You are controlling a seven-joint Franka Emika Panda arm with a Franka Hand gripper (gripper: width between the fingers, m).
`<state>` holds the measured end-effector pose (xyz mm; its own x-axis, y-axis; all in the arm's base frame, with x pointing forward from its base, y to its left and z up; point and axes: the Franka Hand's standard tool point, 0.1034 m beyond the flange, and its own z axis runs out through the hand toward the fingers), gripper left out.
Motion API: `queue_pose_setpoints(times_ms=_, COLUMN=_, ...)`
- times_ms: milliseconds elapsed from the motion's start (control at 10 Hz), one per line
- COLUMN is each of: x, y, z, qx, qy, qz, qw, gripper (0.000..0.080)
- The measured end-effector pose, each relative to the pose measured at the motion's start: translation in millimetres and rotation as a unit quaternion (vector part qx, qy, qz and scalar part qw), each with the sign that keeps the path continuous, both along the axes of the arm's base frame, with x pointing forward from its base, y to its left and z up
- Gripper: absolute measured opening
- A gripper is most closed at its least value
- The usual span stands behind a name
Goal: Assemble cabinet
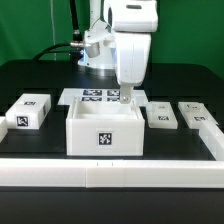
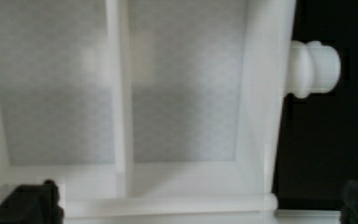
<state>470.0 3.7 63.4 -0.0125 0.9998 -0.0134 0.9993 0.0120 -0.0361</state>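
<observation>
Exterior view: the cabinet body (image 1: 104,132) sits at lower centre. One loose block (image 1: 28,110) lies at left and two flatter parts (image 1: 160,116) at right, none fitted yet. The gripper (image 1: 125,97) hangs at the body's rear wall, jaws wide apart and holding nothing.

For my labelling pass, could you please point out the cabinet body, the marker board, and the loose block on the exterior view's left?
cabinet body (image 1: 82,138): exterior view, front wall beside its tag.
marker board (image 1: 95,96): exterior view, its printed tags.
loose block (image 1: 30,104): exterior view, top face.
</observation>
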Motion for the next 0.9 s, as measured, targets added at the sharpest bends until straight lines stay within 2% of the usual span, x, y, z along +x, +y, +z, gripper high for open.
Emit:
queue_pose_setpoints(times_ms=300, x=-15.3, y=-3.0, z=-11.6, qx=0.002, qy=0.004, qz=-0.004, qw=1.0, gripper=0.0797)
queue_pose_setpoints(times_ms=900, x=-24.9, y=-0.8, z=-28.2, qx=0.005, qy=0.014, qz=-0.01, qw=1.0, gripper=0.0797)
